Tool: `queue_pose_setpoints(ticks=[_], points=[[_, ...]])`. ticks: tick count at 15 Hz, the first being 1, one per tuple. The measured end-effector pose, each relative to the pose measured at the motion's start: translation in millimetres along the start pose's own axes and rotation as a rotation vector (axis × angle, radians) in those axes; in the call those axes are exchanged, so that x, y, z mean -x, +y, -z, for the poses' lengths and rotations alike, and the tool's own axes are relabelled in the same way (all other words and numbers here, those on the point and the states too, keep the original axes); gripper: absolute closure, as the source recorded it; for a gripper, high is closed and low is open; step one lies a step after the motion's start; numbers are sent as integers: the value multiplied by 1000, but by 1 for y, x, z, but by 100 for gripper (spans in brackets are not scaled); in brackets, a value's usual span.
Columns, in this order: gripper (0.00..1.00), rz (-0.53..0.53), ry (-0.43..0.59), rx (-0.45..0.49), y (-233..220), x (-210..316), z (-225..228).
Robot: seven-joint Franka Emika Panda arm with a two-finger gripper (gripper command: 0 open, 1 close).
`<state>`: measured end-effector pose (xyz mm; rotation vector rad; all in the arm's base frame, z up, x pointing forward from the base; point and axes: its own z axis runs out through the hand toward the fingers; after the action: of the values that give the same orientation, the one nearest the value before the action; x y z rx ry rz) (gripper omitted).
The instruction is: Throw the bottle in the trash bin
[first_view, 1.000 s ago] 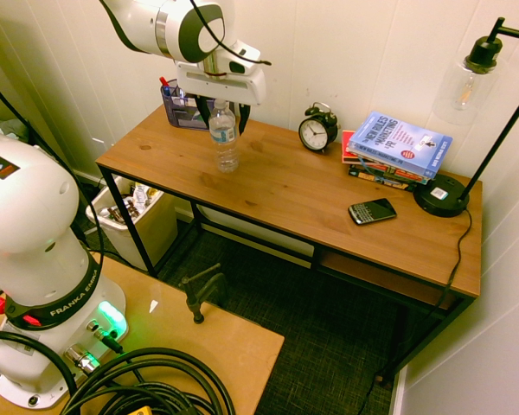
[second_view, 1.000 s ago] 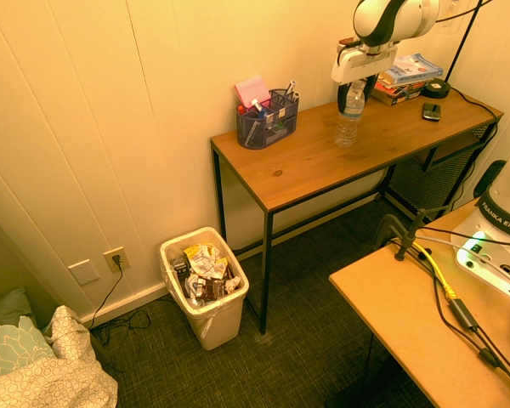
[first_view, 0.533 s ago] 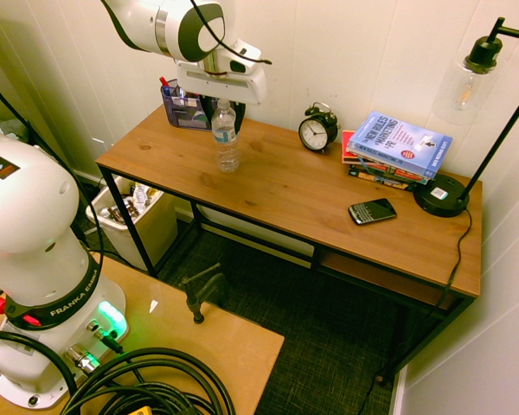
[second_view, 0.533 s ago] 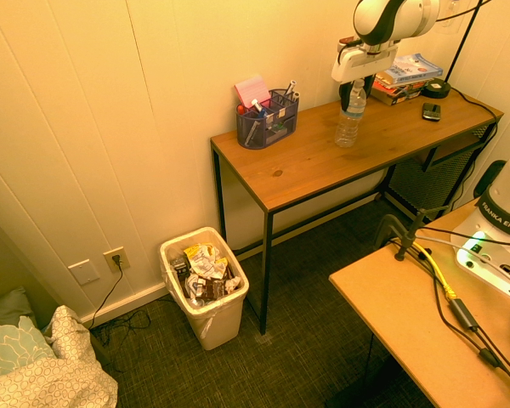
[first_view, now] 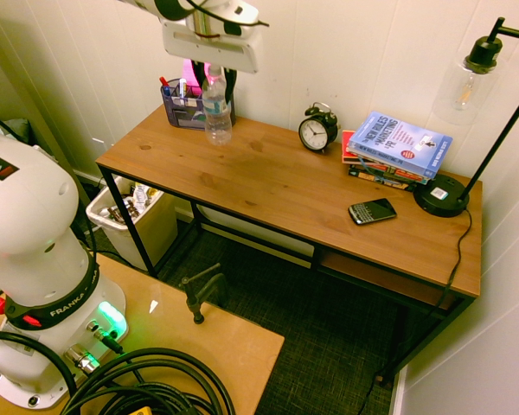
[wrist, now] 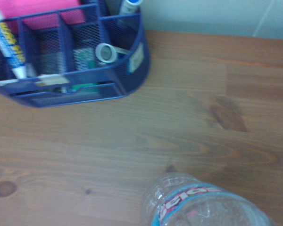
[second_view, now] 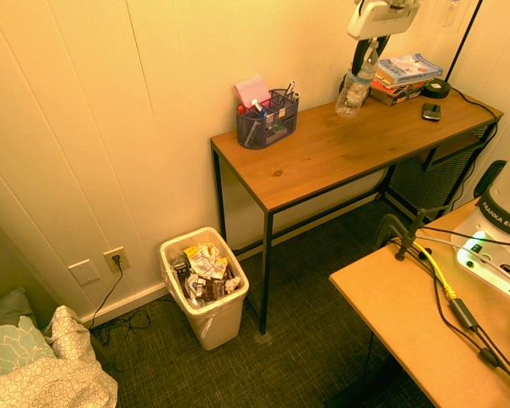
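Hanging clear of the desk [first_view: 285,186], the bottle [first_view: 216,108] is clenched near its cap by the gripper [first_view: 214,76], its base tilted a little and well above the wood. In the second exterior view the bottle [second_view: 357,85] shows the same way, lifted off the tabletop with open air beneath it.

The desk's near long edge is bare, but the pen organizer stands at the back of its short end toward the trash bin [second_view: 206,289]. The bin stands on the carpet beside the desk's end leg, close to the wall, well apart from the bottle and much lower. It already holds crumpled rubbish up near the rim, inside a plastic liner.

Closest to the bottle is the mesh pen organizer [first_view: 183,105], set against the wall just behind it, with pens and a pink pad sticking up. The wrist view shows the organizer [wrist: 66,56] and bare wood around the bottle's body.

Further along the desk stand an alarm clock [first_view: 317,130], a stack of books [first_view: 394,149], a phone [first_view: 372,210] and the lamp base [first_view: 441,194], all away from the bin side.
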<state>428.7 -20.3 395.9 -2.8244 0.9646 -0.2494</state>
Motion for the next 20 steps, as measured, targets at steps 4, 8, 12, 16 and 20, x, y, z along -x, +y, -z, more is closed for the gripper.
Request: queue_pose_setpoints(ticks=[4,8,12,16,20], points=[[100,134,13,-8,-67,89,36],[100,232,-5,6,-122,171,27],[100,306,-48,-1,-167,246,15],[100,338,-76,-13,-208,267,-20],[100,356,-121,49,-244,291,-84]])
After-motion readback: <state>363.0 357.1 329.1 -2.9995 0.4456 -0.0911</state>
